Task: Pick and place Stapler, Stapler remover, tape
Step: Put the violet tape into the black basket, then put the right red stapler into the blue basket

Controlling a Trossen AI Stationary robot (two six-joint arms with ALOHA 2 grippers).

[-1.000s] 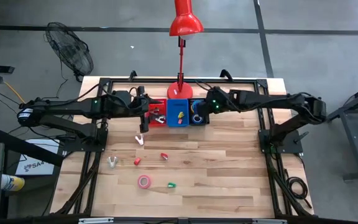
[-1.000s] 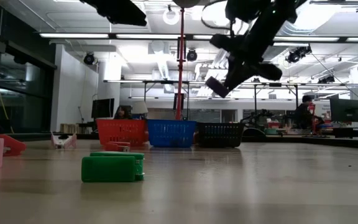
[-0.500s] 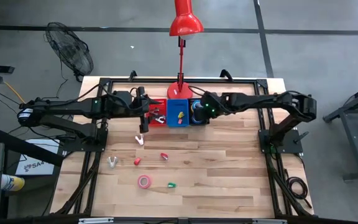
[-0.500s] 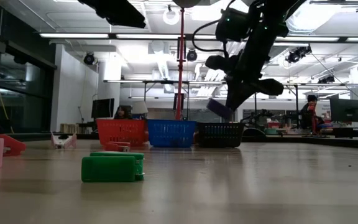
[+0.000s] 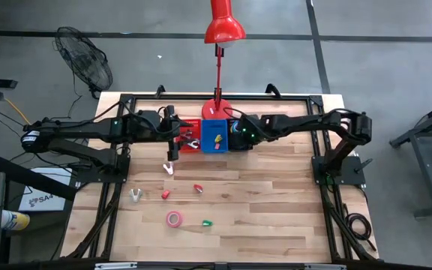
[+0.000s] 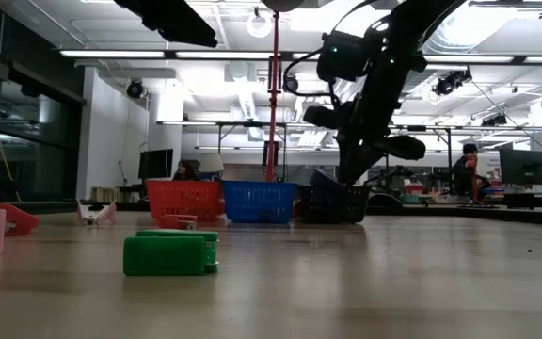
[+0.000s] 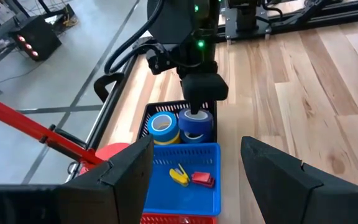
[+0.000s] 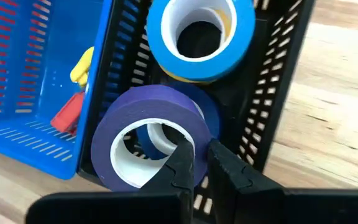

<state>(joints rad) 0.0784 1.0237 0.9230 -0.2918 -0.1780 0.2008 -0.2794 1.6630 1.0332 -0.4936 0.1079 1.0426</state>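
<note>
Purple tape roll tilted inside black bin, blue roll beside, pink roll on table

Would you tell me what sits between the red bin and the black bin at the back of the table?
The blue bin stands between the red bin and the black bin, as the high view shows.

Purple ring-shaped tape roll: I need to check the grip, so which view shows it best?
The right wrist view: the purple ring-shaped tape roll fills it, pinched in the right gripper over the black slotted bin. Left wrist shows it smaller; elsewhere it is hidden.
</note>
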